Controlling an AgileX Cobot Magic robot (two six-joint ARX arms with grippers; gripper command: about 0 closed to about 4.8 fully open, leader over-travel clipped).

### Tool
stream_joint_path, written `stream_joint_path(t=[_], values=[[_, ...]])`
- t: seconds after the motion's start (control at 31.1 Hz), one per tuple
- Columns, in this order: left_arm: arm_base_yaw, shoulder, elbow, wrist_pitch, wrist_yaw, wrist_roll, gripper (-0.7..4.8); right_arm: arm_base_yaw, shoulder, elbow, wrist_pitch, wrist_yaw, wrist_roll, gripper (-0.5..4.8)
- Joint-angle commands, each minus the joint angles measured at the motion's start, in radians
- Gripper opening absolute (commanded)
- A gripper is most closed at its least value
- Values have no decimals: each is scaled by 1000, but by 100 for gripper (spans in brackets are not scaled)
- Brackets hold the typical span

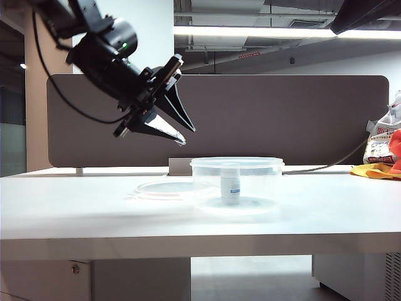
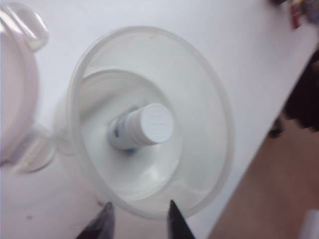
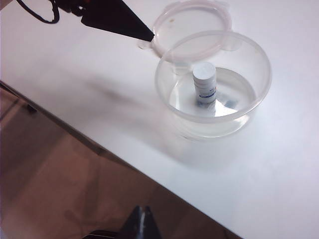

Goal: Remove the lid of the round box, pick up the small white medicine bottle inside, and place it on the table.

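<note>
**Three views of an opened round box with the bottle still inside**

Exterior view: the left gripper (image 1: 178,128) hangs in the air above the table (image 1: 75,213), at about 10 o'clock from the round box (image 1: 237,182). Its two dark fingers stand apart with nothing between them. The lid (image 1: 164,188) lies flat on the table, touching or just beside the box at its 9 o'clock. The small white medicine bottle (image 1: 230,183) stands upright inside the box. A dark partition panel (image 1: 282,119) runs behind the table; some coloured bags (image 1: 385,150) sit at the far right.

Left wrist view: this camera looks almost straight down into the round box (image 2: 222,124). The bottle (image 2: 142,127) shows mainly its cap, and its blue band is barely seen. The left gripper (image 2: 138,219) shows only its two separated fingertips (image 2: 174,219), outside the near rim of the box. The lid (image 2: 15,99) is cut off at the frame edge and blurred.

Right wrist view: only here do the lid (image 3: 194,25) and its clip tabs show whole, partly overlapped by the box (image 3: 214,84). The bottle (image 3: 204,84) and its blue band are clear. One dark finger of the left gripper (image 3: 147,36) points at the lid's edge. The right gripper (image 3: 142,214) shows as a dark tip at the frame's edge, off the table (image 3: 75,74); its fingers appear pressed together.
</note>
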Motion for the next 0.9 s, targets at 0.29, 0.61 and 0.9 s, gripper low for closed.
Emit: stream_joint_path(t=[0.29, 0.61, 0.9], values=[[-101, -6, 95, -106, -116, 65, 149, 2, 3, 82, -47, 2, -51, -8], [-137, 17, 149, -156, -169, 65, 218, 2, 50, 157, -134, 25, -89, -8], [-143, 30, 166, -171, -172, 67, 220, 2, 63, 211, -135, 86, -107, -8]])
